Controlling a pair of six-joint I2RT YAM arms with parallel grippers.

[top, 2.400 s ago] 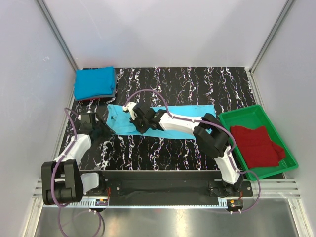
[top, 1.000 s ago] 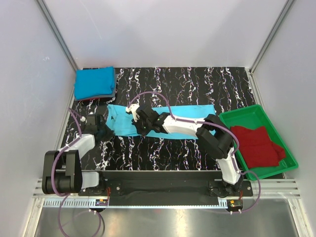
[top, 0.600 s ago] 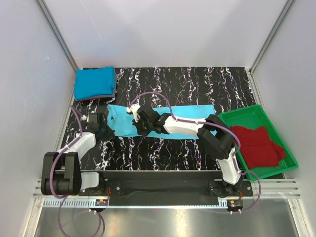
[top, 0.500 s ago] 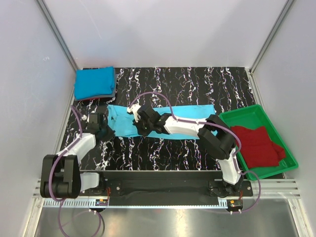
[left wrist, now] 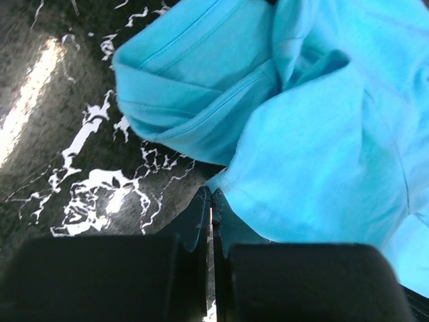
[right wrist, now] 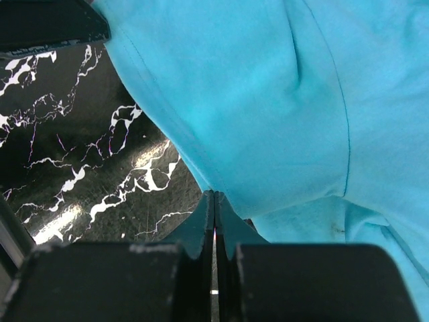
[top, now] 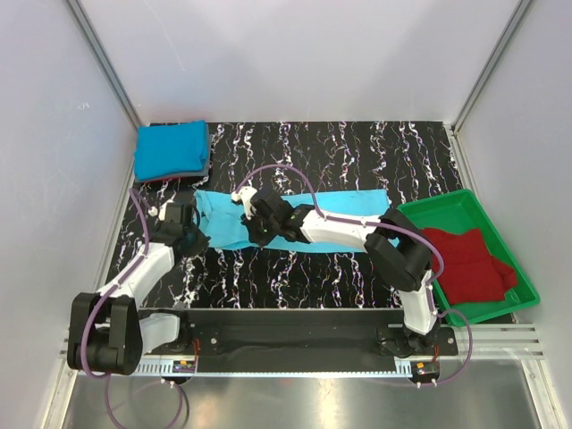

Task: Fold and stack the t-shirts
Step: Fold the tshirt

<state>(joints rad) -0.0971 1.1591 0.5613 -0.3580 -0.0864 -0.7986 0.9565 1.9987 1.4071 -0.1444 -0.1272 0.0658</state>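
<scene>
Turquoise cloth pinched in both end effectors. At the left end effector (left wrist: pixel 212 196), fingers pressed together to a hairline slit, with the hem of the light turquoise t-shirt (left wrist: pixel 315 147) nipped at the tips. Just beyond, a rolled fold bulging over the black marbled desk (left wrist: pixel 80 168). At the right end effector (right wrist: pixel 214 198), the same narrow set, clamped on a curved edge of that shirt, with smooth cloth spreading away above.

Outward, from the top camera: shirt laid as a long band across mid-desk, left end bunched where the two end effectors meet, right end close to the green tray (top: pixel 438 213). Looks folded lengthwise already. Judged mid-fold, crosswise folds yet to come.

Progress, as a judgement: partly done.
- Folded stack in the far-left corner, deeper blue t-shirt (top: pixel 170 147) on top, darker layers peeking out beneath, count unclear.
- Dark red t-shirt (top: pixel 465 264) lying loose in the tray, unfolded.
- So some stacked, one in hand, at least one to go.

Pose:
- Left arm stretched forward from its base along the desk's left side, wrist bent inward to the shirt's left end.
- Right arm reaching far across to the left, forearm low over the shirt's middle, elbow raised near the tray, wrist tipped down close beside the left one.
</scene>
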